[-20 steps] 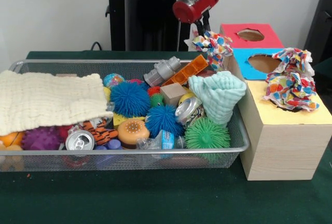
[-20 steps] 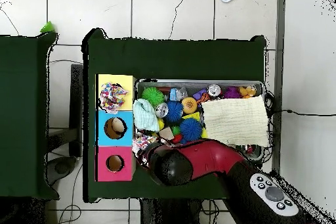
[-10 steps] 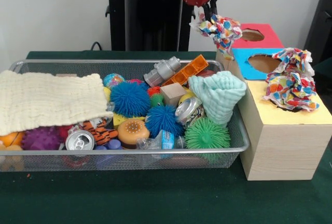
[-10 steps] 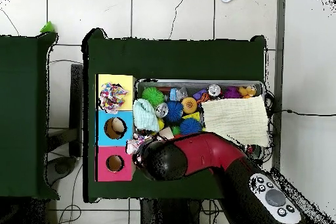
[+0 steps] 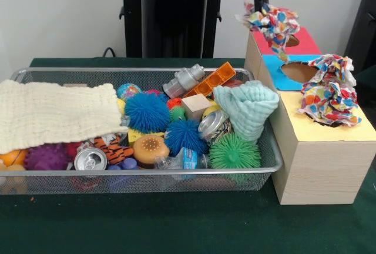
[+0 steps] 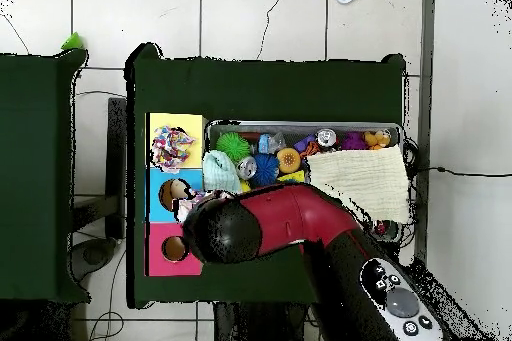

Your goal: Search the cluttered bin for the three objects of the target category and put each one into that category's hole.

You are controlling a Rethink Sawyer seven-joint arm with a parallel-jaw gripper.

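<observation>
I am looking at a robot lab. A table (image 5: 176, 224) under green cloth stands on a pale tiled floor (image 6: 250, 17) with cables (image 6: 455, 172) trailing across it, against a bare white wall (image 5: 59, 13). On the table sit a wire bin (image 5: 141, 177) of mixed toys and a wooden box (image 5: 317, 166) with colored holed panels, a test setup.

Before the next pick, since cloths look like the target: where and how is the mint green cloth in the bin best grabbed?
Grip the mint green cloth at its bunched upper folds, coming straight down from above. It stands heaped above the toys at the bin's end nearest the sorting box, so its top is probably the easiest part to pinch; the bin wall and a green spiky ball crowd its lower sides.
</observation>
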